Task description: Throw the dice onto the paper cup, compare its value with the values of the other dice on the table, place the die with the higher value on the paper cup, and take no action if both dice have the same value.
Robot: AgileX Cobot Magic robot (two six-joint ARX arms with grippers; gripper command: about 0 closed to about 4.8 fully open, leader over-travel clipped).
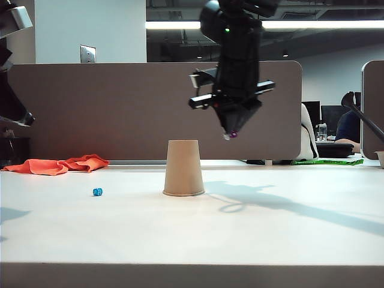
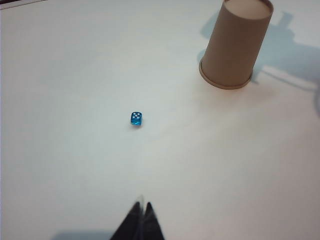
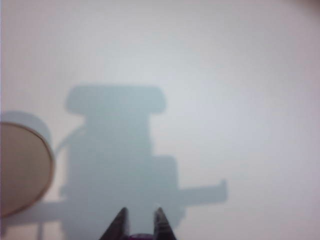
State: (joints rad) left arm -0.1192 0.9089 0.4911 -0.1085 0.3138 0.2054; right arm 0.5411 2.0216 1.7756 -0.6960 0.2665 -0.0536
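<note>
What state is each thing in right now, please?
Cup: upside down on the table, nothing on it.
Blue die: resting on the table, untouched.
Purple die: held in the right pincer, in the air beside the cup.
Left pincer: shut, empty.

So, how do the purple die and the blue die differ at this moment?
The purple die is pinched in the right gripper, up in the air beside the inverted paper cup; the blue die lies free on the table, near the shut left gripper. The blue die shows pale pips; the purple die's faces cannot be read. Both are far smaller than the cup.
</note>
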